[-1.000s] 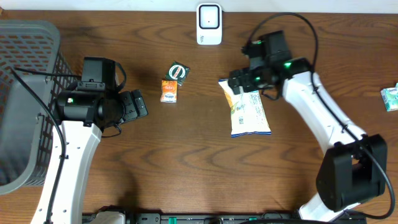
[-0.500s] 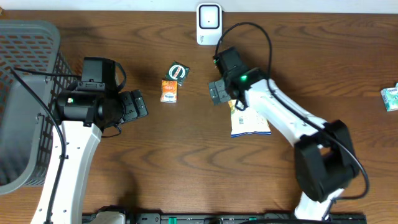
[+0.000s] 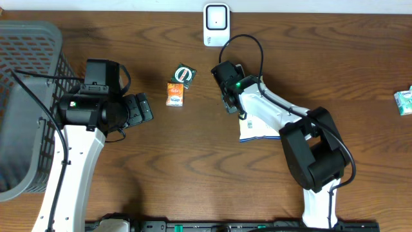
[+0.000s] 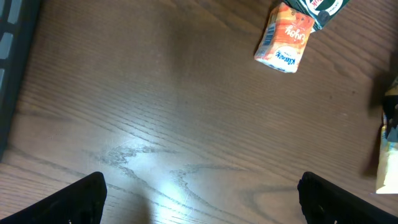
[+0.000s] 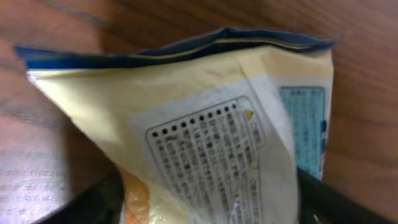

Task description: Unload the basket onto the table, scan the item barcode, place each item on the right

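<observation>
on grained wood (image 3: pixel 193 161), a crinkled glossy pouch (image 5: pixel 211 130).

This looks like a mock shop checkout set up for robot trials. A white barcode scanner (image 3: pixel 217 24) stands at the far edge of a dark wood-grain counter (image 3: pixel 193 174), and a grey plastic shopping basket (image 3: pixel 29 71) sits at its left end. Packaged groceries lie loose on the wood: a snack bag (image 3: pixel 261 125), a small orange pack (image 3: pixel 174 94), a green-and-white packet (image 3: pixel 185 73) and a green pack (image 3: pixel 404 101). The left robot arm (image 3: pixel 74 154) and the right robot arm (image 3: pixel 286 116), 2 in all, stand where a cashier would.
</observation>
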